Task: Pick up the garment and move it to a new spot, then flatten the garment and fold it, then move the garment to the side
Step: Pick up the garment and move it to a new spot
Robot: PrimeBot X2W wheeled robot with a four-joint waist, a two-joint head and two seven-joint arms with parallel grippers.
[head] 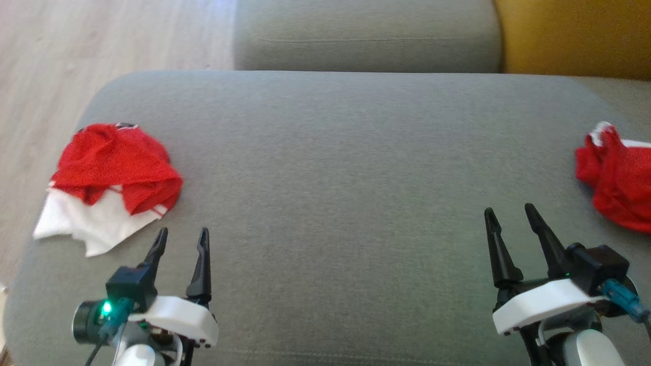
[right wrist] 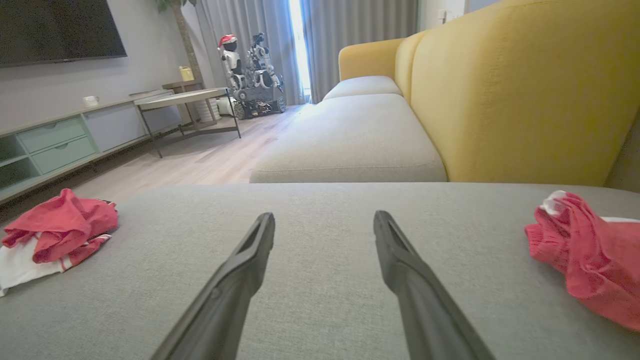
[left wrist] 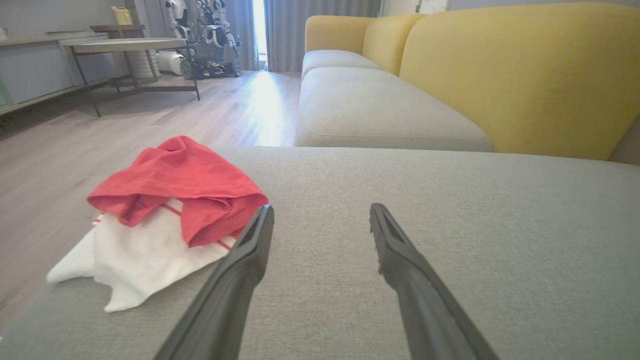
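Note:
A crumpled red and white garment [head: 109, 180] lies at the left end of the grey cushion [head: 335, 168], near its edge. It is also seen in the left wrist view [left wrist: 165, 215] and the right wrist view [right wrist: 55, 235]. A second crumpled red garment [head: 618, 180] lies at the right end [right wrist: 587, 257]. My left gripper [head: 183, 239] stands open just right of and nearer than the left garment, touching nothing [left wrist: 320, 215]. My right gripper [head: 508, 211] stands open to the left of the right garment, nothing between its fingers [right wrist: 325, 220].
Behind the cushion runs another grey seat [head: 366, 35] with a yellow backrest [head: 574, 35]. Wooden floor [head: 76, 51] lies to the left, past the cushion's edge. Far off stand a low table [right wrist: 185, 100], a sideboard [right wrist: 60, 145] and another robot [right wrist: 252, 75].

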